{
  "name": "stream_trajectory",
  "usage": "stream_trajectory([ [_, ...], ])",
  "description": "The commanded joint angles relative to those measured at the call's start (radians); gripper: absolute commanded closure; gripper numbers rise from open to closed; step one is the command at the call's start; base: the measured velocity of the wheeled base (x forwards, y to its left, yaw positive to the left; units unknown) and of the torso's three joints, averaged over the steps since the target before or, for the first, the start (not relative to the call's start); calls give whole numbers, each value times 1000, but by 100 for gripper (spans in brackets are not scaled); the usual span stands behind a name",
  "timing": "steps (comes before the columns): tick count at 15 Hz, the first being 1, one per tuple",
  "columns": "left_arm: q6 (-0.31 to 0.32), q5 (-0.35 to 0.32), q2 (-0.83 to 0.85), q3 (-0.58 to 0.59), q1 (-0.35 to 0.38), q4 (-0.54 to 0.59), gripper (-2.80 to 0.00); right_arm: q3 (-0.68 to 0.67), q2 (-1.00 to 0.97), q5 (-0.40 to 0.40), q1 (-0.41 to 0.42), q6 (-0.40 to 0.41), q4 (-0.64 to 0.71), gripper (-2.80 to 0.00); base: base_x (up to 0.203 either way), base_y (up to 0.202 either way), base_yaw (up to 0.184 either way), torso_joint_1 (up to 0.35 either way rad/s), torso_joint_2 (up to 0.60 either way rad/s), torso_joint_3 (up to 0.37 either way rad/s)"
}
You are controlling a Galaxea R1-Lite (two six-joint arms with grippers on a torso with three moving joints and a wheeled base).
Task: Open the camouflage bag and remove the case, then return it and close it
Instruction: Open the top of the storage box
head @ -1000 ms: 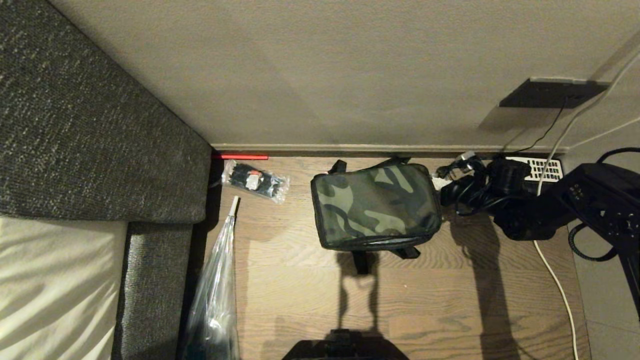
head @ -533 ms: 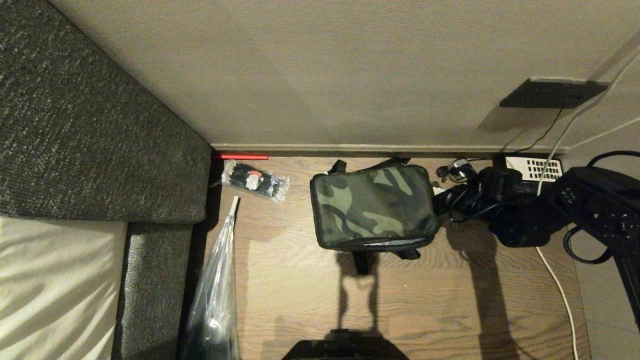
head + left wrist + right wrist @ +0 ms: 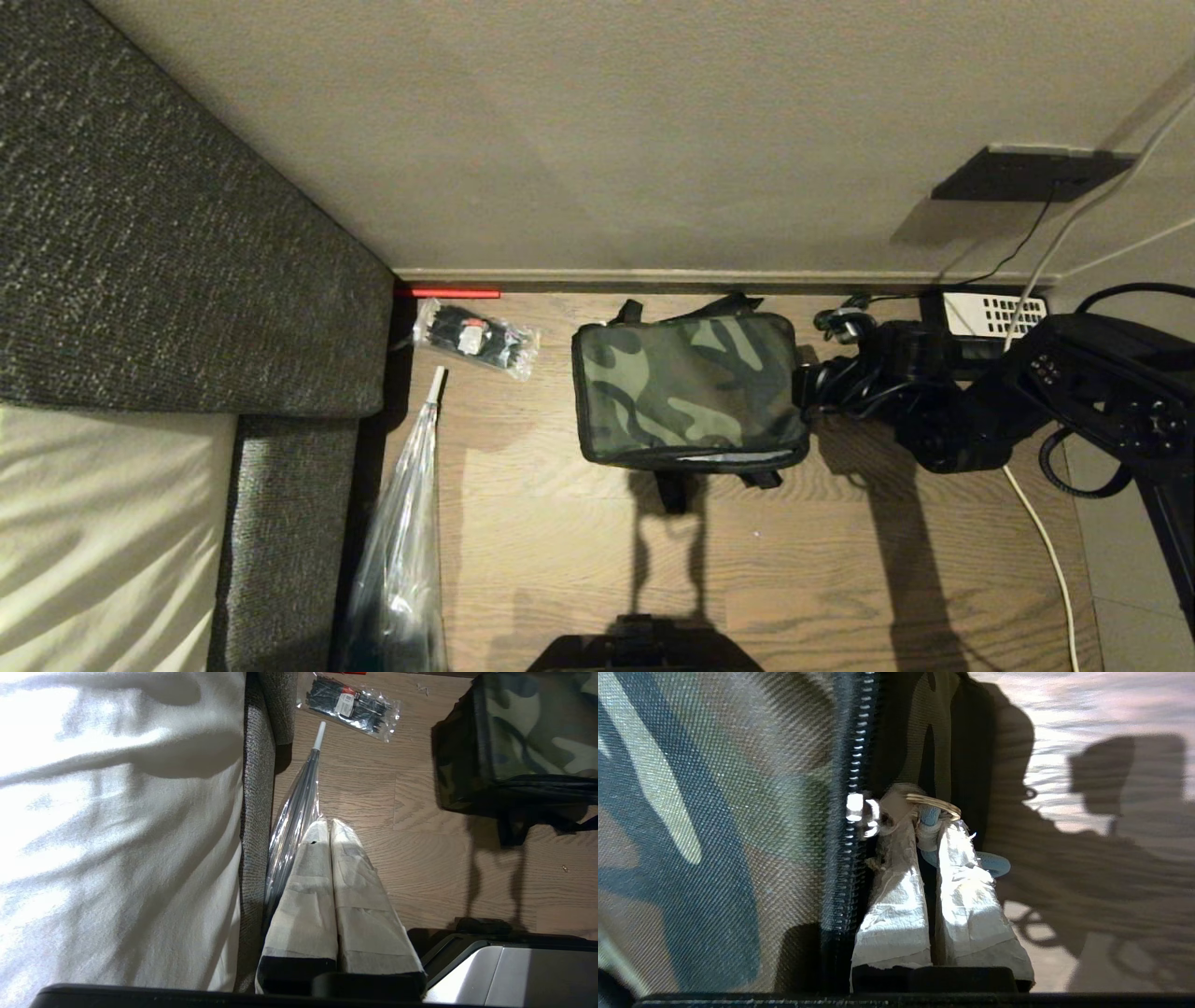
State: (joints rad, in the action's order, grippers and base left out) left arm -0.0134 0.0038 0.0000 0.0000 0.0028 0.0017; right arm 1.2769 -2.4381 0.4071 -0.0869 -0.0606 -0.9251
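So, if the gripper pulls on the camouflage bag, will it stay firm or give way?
Probably it gives a little: the camouflage bag is woven fabric with soft, rounded edges. It holds a boxy shape, so something inside may stiffen it. On the smooth wooden floor it may slide while the right gripper pulls its zip ring.

camouflage bag (image 3: 689, 390) slid left and squared up, right gripper (image 3: 924, 816) followed left at its side zip

bare floor (image 3: 794, 569) before camouflage bag (image 3: 686, 387)

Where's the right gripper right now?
In the head view the right gripper is at the camouflage bag's right side, near the wall; its wrist view shows it pinching the zip's pull ring.
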Motion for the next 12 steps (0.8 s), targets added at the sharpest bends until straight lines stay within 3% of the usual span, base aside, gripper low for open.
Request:
stream_trajectory([
  [1, 0, 1, 0, 2, 0, 0, 0, -28, 19, 7, -19, -7, -6, 0, 0, 0, 0, 0, 0, 0],
  [7, 0, 1, 0, 1, 0, 0, 0, -31, 22, 4, -24, -9, -16, 0, 0, 0, 0, 0, 0, 0],
  [12, 0, 1, 0, 0, 0, 0, 0, 9, 15, 8, 36, 113, -20, 0, 0, 0, 0, 0, 0, 0],
])
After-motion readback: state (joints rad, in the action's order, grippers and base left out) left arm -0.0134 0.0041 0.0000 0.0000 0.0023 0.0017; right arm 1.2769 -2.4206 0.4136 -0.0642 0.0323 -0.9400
